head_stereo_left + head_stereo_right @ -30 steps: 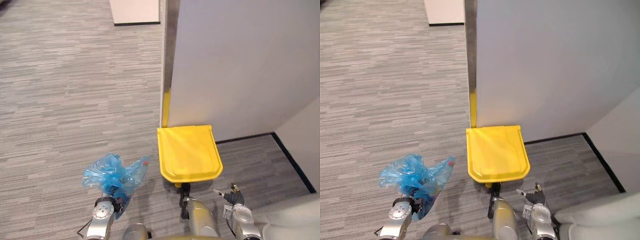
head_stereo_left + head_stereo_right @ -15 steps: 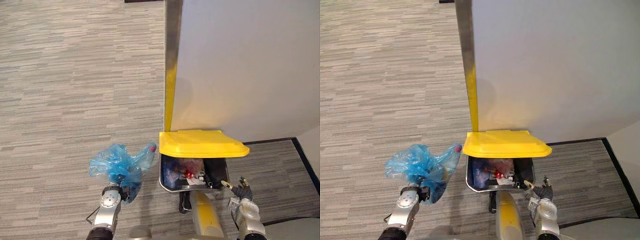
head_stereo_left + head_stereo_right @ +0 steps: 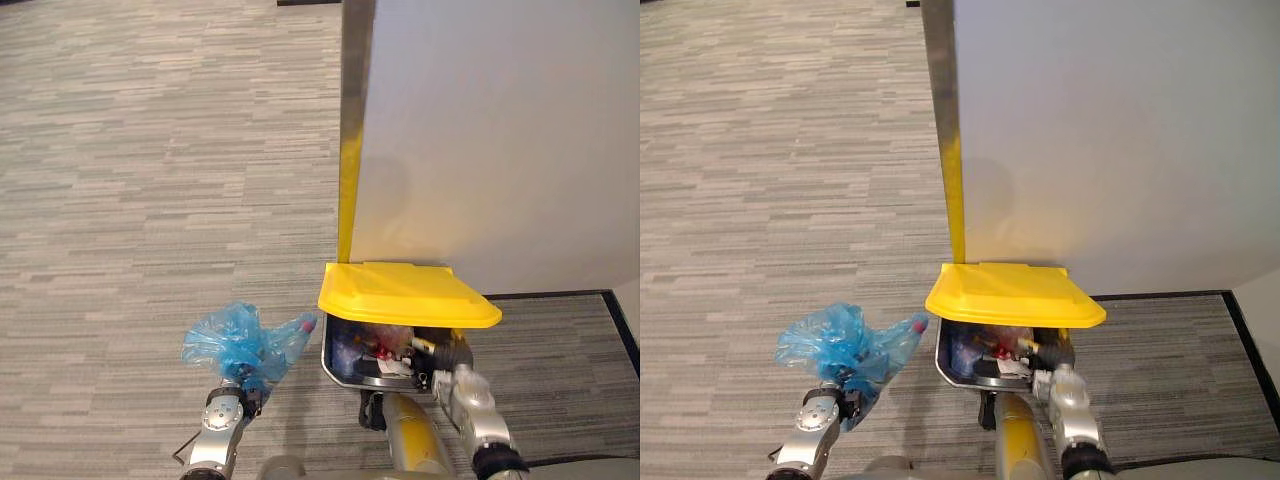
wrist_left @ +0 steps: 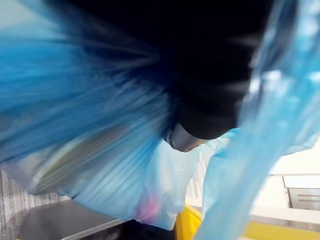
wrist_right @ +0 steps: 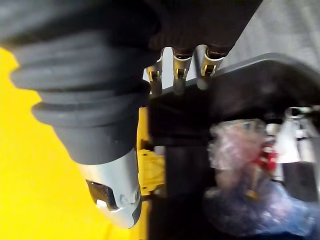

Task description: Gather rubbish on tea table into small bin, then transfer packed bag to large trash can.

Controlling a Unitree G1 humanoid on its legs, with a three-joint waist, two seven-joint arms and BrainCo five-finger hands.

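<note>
A blue plastic bag (image 3: 245,342) of rubbish, with a red-capped bottle poking out, hangs above the carpet left of the large trash can (image 3: 336,366). My left hand (image 3: 228,408) is shut on the bag's gathered neck, and the blue film (image 4: 100,150) crowds the left wrist view. The can's yellow lid (image 3: 405,292) stands raised, with several wrappers and bags (image 5: 240,150) showing inside the dark body. My right hand (image 3: 455,358) is at the can's right front rim (image 5: 250,85), just under the lid.
A tall grey partition wall (image 3: 480,140) stands right behind the can, with a yellow-marked post (image 3: 347,190) at its corner. Grey striped carpet (image 3: 150,180) stretches to the left and ahead. A black skirting line (image 3: 560,294) runs along the wall's foot.
The yellow lid went from flat shut to raised. My right hand moved sideways from beside the can to its right rim under the lid. The camera shifted; the bag stays in my left hand.
</note>
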